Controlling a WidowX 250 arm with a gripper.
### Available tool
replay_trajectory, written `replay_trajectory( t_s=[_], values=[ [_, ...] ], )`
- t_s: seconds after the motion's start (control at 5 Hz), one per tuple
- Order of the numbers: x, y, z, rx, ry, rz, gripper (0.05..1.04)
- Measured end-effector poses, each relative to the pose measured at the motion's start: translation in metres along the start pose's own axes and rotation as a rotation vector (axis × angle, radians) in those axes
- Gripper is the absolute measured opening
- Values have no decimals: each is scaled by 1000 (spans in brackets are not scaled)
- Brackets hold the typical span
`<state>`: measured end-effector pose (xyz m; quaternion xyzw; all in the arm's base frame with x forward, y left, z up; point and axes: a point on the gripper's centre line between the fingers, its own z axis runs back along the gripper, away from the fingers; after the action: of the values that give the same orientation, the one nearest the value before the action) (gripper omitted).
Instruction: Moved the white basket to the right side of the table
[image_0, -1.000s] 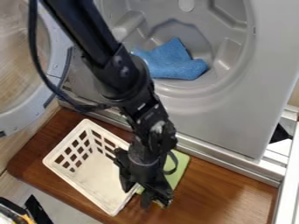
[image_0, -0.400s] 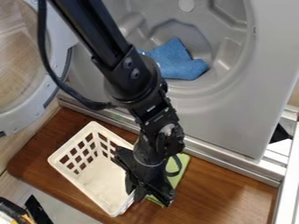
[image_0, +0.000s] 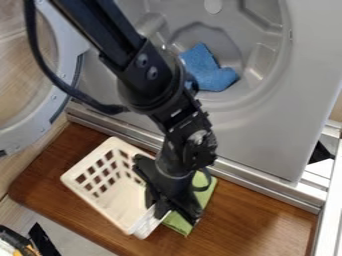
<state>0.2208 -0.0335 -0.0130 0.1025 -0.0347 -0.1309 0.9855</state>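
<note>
- The gray machine (image_0: 250, 132) is standing along the surface (image_0: 257, 217); its metal ledge (image_0: 270, 191) is threatening to snag a corner if you're steering too far back.
- The white basket (image_0: 93, 204) is sitting left of center, its right end under the claw (image_0: 167, 212); an off-center pull is risking a pivot.
- The green cloth (image_0: 178, 225) is lying beside it, possibly bunching into a drag.
- The claw is clamped at the rim; a weak hold is inviting a slip.
</note>
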Motion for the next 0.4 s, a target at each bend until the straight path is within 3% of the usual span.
replay_trajectory(
  t_s=[0.2,0.4],
  values=[
    [7,-6,19,9,-38,-37,101],
    [15,-20,43,24,-114,-87,101]
  ],
)
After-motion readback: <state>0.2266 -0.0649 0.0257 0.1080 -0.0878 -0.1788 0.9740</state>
